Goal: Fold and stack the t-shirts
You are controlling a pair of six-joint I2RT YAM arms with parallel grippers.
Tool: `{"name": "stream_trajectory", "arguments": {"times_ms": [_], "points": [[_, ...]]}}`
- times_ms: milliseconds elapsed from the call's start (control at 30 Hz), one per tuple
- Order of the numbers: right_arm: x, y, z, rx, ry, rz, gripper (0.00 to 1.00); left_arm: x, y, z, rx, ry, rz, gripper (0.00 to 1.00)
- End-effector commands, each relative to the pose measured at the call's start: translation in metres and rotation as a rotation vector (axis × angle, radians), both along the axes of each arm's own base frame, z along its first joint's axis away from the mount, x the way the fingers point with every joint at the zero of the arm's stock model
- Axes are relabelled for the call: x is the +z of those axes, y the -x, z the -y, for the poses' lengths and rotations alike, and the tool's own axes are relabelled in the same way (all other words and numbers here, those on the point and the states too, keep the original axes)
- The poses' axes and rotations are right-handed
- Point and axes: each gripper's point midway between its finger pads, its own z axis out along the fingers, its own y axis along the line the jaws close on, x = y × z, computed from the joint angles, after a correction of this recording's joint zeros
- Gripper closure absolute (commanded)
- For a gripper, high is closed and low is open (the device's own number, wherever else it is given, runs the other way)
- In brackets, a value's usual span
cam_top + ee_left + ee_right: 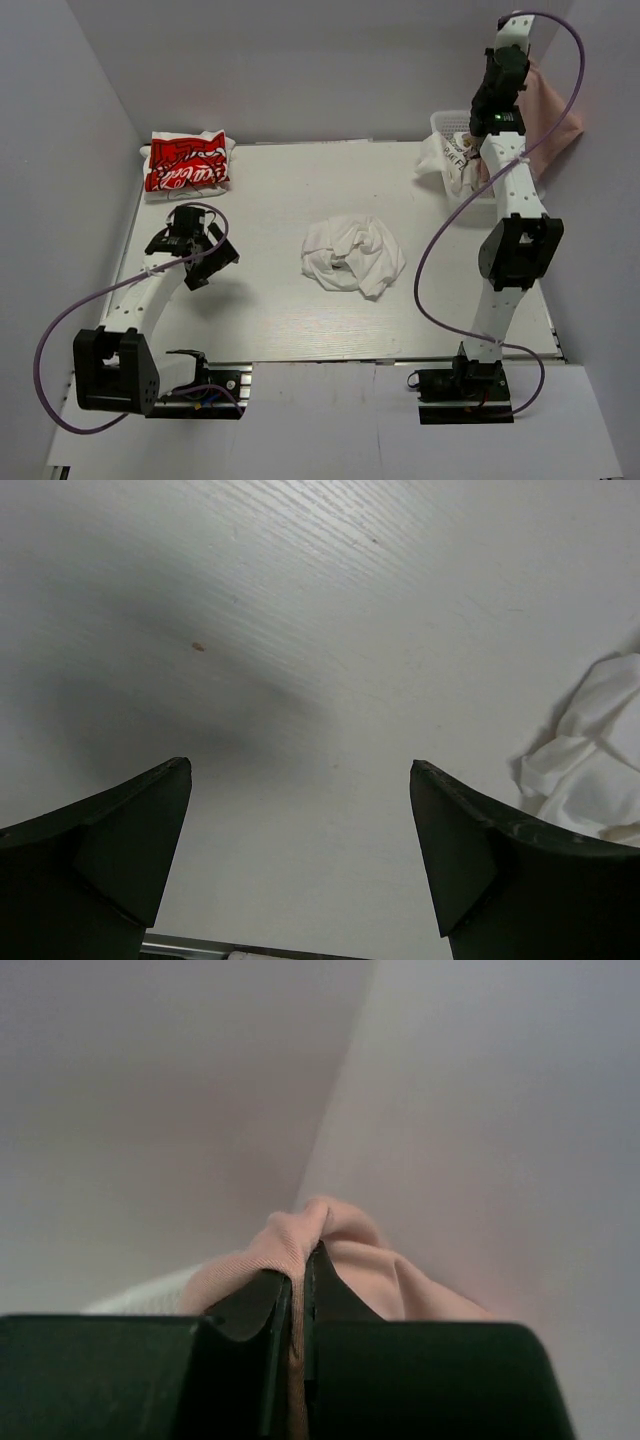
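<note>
My right gripper (298, 1260) is raised high at the back right corner (512, 58), shut on a fold of the dusty-pink t-shirt (300, 1235) (556, 112), which hangs beside the arm. In the middle of the table lies a crumpled white t-shirt (352, 255), whose edge shows in the left wrist view (600, 755). A folded white t-shirt with red logo print (188, 160) rests at the back left. My left gripper (205, 250) hovers open over bare table (300, 770), left of the crumpled shirt and holding nothing.
A white mesh basket (446, 122) stands at the back right, with white printed cloth (448, 160) draped over its left side. Grey walls close in the table on the left, back and right. A small brown speck (198, 646) marks the tabletop.
</note>
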Motion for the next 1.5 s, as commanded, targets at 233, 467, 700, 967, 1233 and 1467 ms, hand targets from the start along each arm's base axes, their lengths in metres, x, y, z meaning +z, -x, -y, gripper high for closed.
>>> {"name": "stream_trajectory", "arguments": {"times_ms": [233,467,700,967,1233,1467], "points": [[-0.328,-0.059,-0.004,0.337,-0.269,-0.648,1.00,0.003,-0.015,0.007,-0.030,0.016,-0.011,0.00],[-0.258,-0.050,-0.030,0.487,-0.398,-0.543,0.67,0.017,-0.042,0.042,-0.171,0.154,0.084,0.00],[-0.127,0.013,-0.063,0.541,-0.432,-0.342,0.10,0.028,-0.062,0.119,-0.407,0.293,0.163,0.00],[-0.130,0.136,-0.151,0.706,-0.475,-0.298,0.10,-0.012,-0.048,0.178,-0.562,0.137,0.030,0.00],[-0.238,0.225,-0.206,0.788,-0.588,-0.556,0.10,-0.060,-0.047,0.198,-0.601,0.096,-0.052,0.22],[-0.297,0.297,-0.247,0.930,-0.659,-0.734,0.10,-0.077,-0.055,0.227,-0.655,0.141,-0.061,0.77]]}}
